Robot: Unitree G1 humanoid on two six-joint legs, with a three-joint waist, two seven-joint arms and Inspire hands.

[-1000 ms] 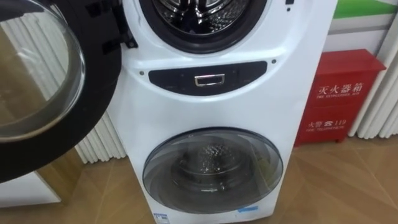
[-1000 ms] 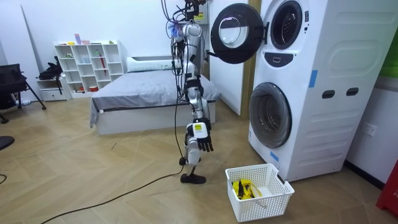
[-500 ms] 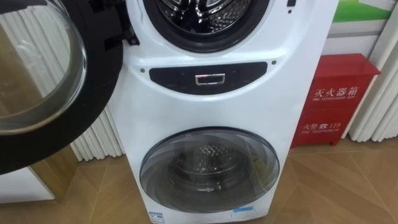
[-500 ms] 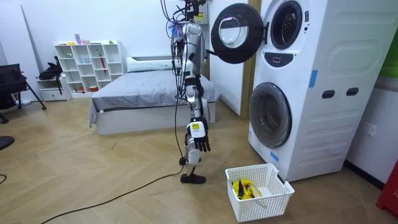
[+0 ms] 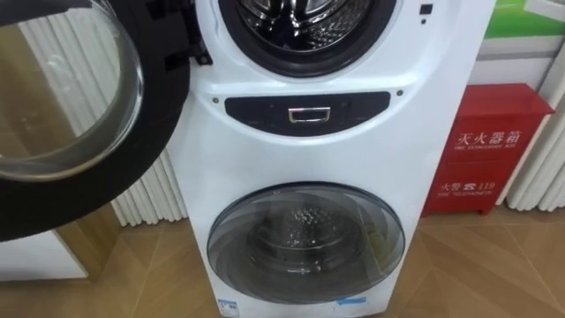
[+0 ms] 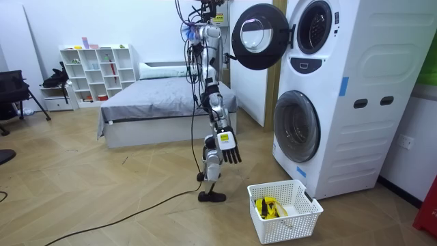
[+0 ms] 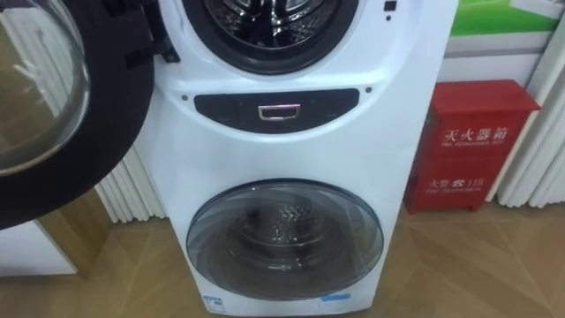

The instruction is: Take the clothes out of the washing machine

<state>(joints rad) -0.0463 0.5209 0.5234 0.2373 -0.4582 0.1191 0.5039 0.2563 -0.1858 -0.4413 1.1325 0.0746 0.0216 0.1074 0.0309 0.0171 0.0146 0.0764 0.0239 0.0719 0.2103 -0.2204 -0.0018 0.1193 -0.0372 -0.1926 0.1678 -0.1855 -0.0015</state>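
Observation:
I stand facing a white stacked washing machine (image 6: 341,96). Its upper round door (image 5: 71,115) is swung open to my left, and the lower edge of the upper drum (image 5: 296,18) shows shiny metal with no cloth visible in that part. The lower drum door (image 5: 305,243) is closed. My right hand (image 6: 229,145) hangs low beside my leg with relaxed fingers, holding nothing, well short of the machine. A white laundry basket (image 6: 300,217) stands on the floor near my feet with a yellow cloth (image 6: 268,207) in it.
A red fire cabinet (image 5: 490,150) stands right of the machine. White slatted panels (image 5: 150,190) run behind the open door. A bed (image 6: 157,106) and a white shelf unit (image 6: 95,72) are behind me. Wooden floor lies around the basket.
My right hand has swung a little forward toward the machine. The eye view has shifted slightly, so the camera moved; the machine and basket stayed put.

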